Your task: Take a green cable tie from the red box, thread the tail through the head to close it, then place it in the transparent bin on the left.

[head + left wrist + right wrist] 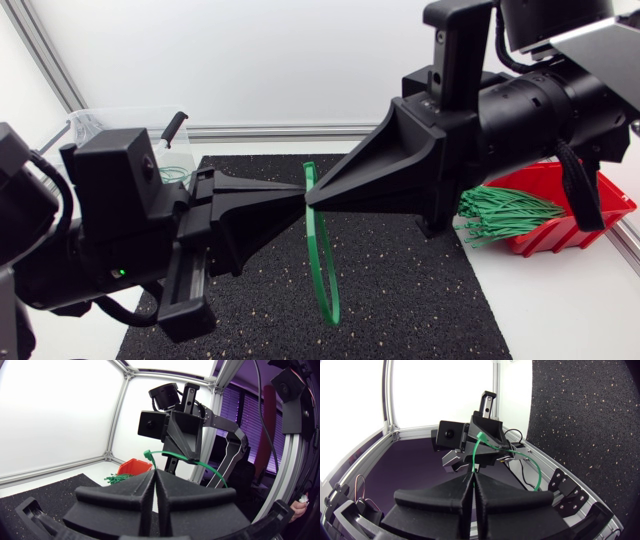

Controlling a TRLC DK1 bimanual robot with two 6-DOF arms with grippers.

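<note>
Jaws of left gripper (154,472) and right gripper (472,476) both pinch the green cable tie (322,260), looped in mid-air over the black mat (400,290). I judge it light, springy, slick: grip near its ends.

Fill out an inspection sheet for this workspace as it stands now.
Surface: black speckled mat on a white table.
Job's things: green cable tie held in the air over the mat, bowed into a narrow loop; red box at the right, holding spare green ties; transparent bin at the far left, something green inside.
Clutter: nothing seen.
Grippers: left end effector and right end effector are both shut on the tie, tips nearly meeting.
Cables: black cable looped on the right arm; another on the left arm.
Surroundings: window blinds and a person's hand beyond the frame.
</note>
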